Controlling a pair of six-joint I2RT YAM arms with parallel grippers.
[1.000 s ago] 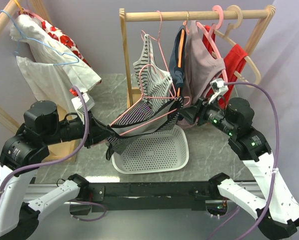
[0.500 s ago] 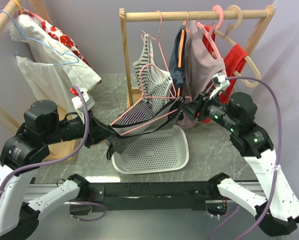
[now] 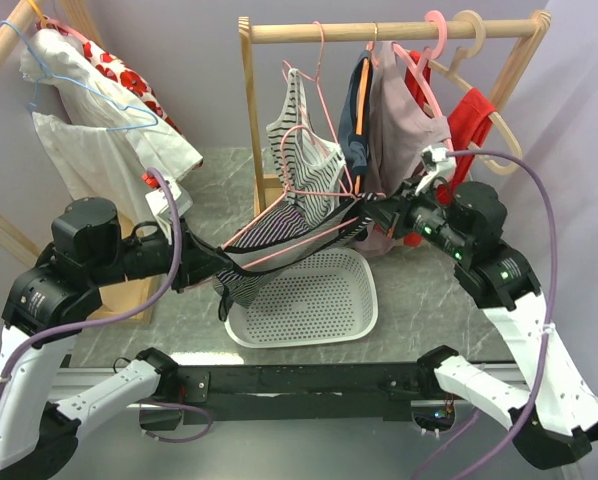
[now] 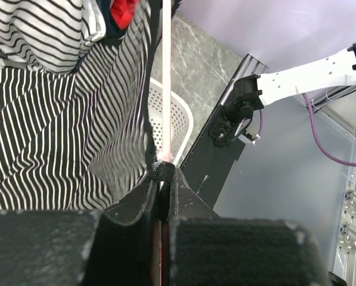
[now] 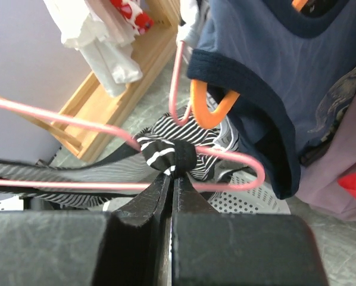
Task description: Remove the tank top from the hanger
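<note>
The black-and-white striped tank top (image 3: 301, 145) hangs on a tilted pink wire hanger (image 3: 309, 236) whose hook is off the wooden rail (image 3: 399, 30). My left gripper (image 3: 219, 262) is shut on the hanger's left end; in the left wrist view the pink wire (image 4: 166, 89) runs straight into the closed fingertips, with the striped fabric (image 4: 53, 131) draped beside it. My right gripper (image 3: 369, 208) is at the hanger's right end. In the right wrist view it (image 5: 173, 174) is shut on the bunched striped strap (image 5: 165, 155) where it wraps the pink hanger (image 5: 237, 159).
A white perforated basket (image 3: 329, 290) sits on the table under the hanger. On the wooden rail hang a navy top on an orange hanger (image 3: 357, 120), a mauve garment (image 3: 407, 130) and a red one (image 3: 474, 120). A second rack at left holds a white floral garment (image 3: 99, 130).
My right gripper has closed on the striped strap. The left gripper keeps its hold and has barely moved.
</note>
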